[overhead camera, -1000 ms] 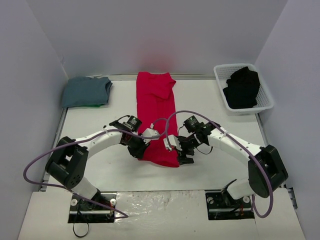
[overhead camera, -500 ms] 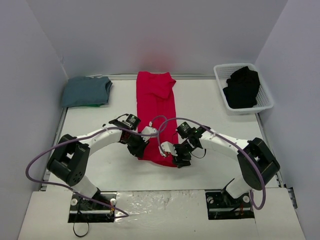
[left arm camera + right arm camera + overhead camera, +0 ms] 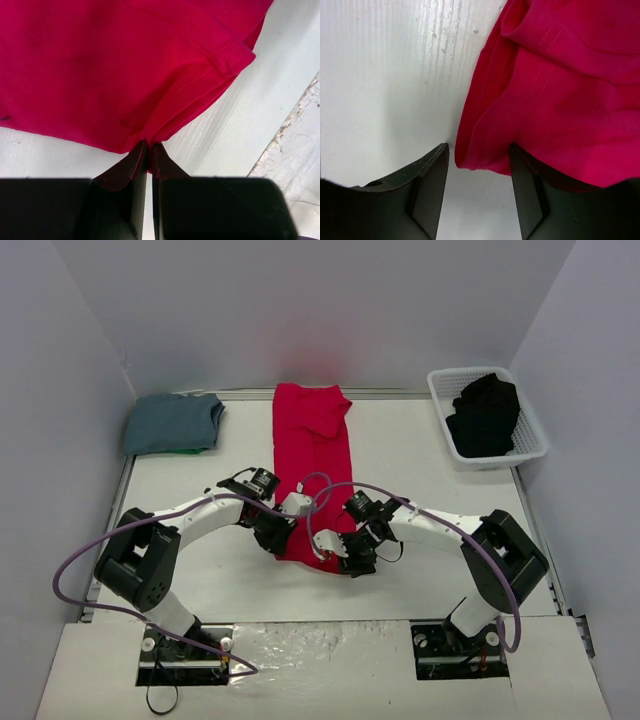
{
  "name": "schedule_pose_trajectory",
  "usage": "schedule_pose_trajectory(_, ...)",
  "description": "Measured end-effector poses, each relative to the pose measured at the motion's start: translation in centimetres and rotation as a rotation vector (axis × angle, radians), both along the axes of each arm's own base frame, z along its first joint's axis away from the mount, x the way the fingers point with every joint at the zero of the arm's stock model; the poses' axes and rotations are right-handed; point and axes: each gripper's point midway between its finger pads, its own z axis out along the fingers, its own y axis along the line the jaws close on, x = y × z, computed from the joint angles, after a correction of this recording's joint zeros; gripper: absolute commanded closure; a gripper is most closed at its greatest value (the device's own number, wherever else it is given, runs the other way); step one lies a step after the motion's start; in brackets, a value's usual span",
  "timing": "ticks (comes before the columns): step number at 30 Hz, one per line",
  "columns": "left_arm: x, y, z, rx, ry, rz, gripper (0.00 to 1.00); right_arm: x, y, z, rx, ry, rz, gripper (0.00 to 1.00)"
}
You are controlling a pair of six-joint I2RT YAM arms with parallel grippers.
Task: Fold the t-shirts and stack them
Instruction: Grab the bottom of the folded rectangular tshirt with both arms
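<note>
The red t-shirt (image 3: 312, 455) lies as a long folded strip down the middle of the table. My left gripper (image 3: 280, 538) is shut on its near left corner, with cloth pinched between the fingertips in the left wrist view (image 3: 149, 147). My right gripper (image 3: 345, 558) is open at the near right corner. In the right wrist view (image 3: 479, 152) the red hem (image 3: 485, 150) lies between the jaws. The slate blue-grey t-shirt (image 3: 172, 423) lies folded at the far left. The black t-shirt (image 3: 485, 415) is bunched in the basket.
The white slatted basket (image 3: 444, 412) stands at the far right corner. A bit of green (image 3: 190, 451) shows under the blue-grey shirt. Grey walls enclose the table on three sides. A rough white panel (image 3: 320, 640) lies along the near edge.
My right gripper has moved down to the red shirt's near right corner. The left gripper has stayed shut on the near left corner.
</note>
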Motion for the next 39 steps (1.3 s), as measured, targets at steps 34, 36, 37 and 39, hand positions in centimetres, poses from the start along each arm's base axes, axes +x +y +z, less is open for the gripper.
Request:
schedule_pose_trajectory(34, -0.7, -0.6, 5.6, -0.176, -0.118, -0.090, 0.98, 1.8, -2.8, 3.8, -0.005, -0.061, -0.201, 1.00)
schedule_pose_trajectory(36, -1.4, -0.8, 6.0, -0.202, -0.112, -0.132, 0.98, 1.5, -3.1, 4.1, -0.011, -0.036, -0.209, 1.00)
schedule_pose_trajectory(37, -1.8, -0.8, 6.1, -0.211, -0.106, -0.153, 0.98, 1.4, -3.0, 4.3, -0.010, -0.027, -0.208, 1.00)
schedule_pose_trajectory(39, -2.5, -0.6, 6.1, -0.218, -0.091, -0.190, 0.98, 1.3, -2.9, 5.0, -0.006, -0.011, -0.204, 1.00)
